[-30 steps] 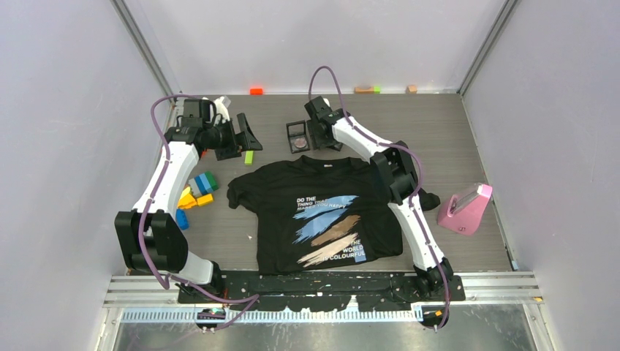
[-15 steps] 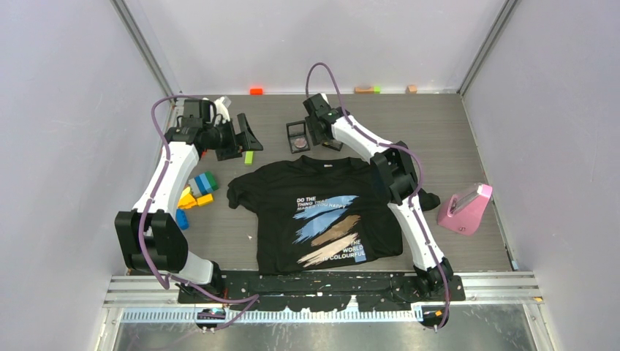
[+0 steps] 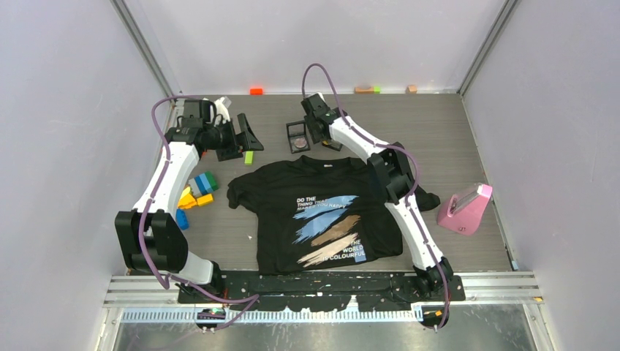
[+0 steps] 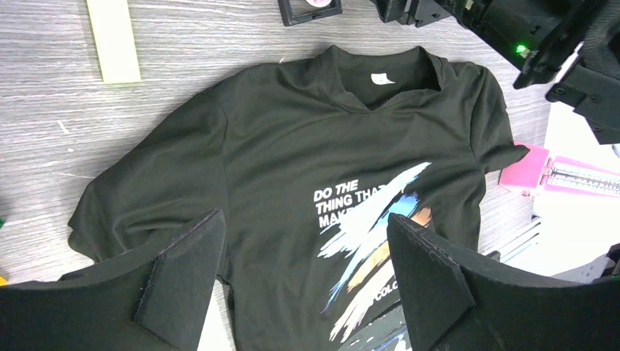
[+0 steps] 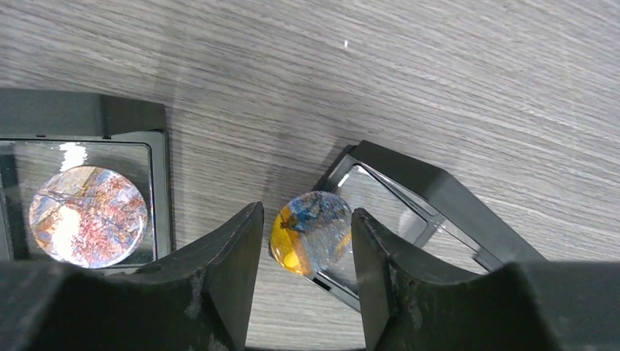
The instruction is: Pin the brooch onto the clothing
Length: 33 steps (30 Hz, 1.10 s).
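The black T-shirt (image 3: 322, 212) lies flat on the table with white text and blue, tan and cream streaks; it also fills the left wrist view (image 4: 292, 146). My right gripper (image 5: 307, 216) is at the far side of the table, beyond the collar (image 3: 319, 137). Its fingers are closing around a round blue-and-yellow brooch (image 5: 311, 230), resting on the corner of an open black case (image 5: 431, 194). A second black case (image 5: 80, 113) holds a red-patterned brooch (image 5: 88, 216). My left gripper (image 4: 305, 223) is open and empty, above the table beyond the shirt's left sleeve (image 3: 245, 139).
Coloured blocks (image 3: 196, 189) lie left of the shirt. A pale green bar (image 3: 248, 156) lies near the left gripper and shows in the left wrist view (image 4: 113, 36). A pink object (image 3: 466, 207) stands at the right. Small blocks (image 3: 256, 91) line the back wall.
My right wrist has shifted slightly left and towards the back wall. The left arm and the shirt have not moved.
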Each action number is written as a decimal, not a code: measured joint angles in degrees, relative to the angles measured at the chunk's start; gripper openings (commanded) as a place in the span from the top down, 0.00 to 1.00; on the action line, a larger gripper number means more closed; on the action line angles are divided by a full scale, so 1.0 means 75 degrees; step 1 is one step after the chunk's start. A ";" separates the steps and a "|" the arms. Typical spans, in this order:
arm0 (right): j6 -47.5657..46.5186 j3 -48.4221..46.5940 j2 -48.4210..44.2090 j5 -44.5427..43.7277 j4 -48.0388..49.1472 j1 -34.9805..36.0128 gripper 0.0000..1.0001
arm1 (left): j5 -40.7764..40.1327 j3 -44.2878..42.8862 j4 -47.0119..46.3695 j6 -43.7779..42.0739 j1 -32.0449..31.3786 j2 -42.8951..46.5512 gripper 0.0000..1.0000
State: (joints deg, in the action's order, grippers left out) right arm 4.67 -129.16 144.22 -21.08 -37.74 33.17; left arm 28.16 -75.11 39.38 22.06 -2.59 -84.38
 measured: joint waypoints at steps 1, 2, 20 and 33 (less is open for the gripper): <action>-0.0003 -0.0055 0.0079 0.0015 -0.0006 0.0003 0.49 | 0.0000 0.0000 0.0000 0.0000 0.0000 0.0000 0.16; -0.0003 -0.0102 0.0152 0.0026 -0.0012 0.0009 0.49 | 0.0003 0.0000 0.0000 0.0000 0.0000 0.0000 0.16; 0.0125 0.0388 -0.0041 -0.0507 0.0399 0.0125 0.79 | 0.0026 0.0006 -0.0015 0.0000 -0.0003 -0.0003 0.16; 0.0478 0.1434 -0.1227 -0.0606 0.0935 0.0149 0.97 | 0.0175 0.0102 -0.0032 0.0003 -0.0003 -0.0006 0.17</action>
State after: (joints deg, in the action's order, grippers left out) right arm 8.25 -118.41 135.02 -25.63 -30.72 34.28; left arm 29.47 -74.35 39.13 22.09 -2.61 -84.42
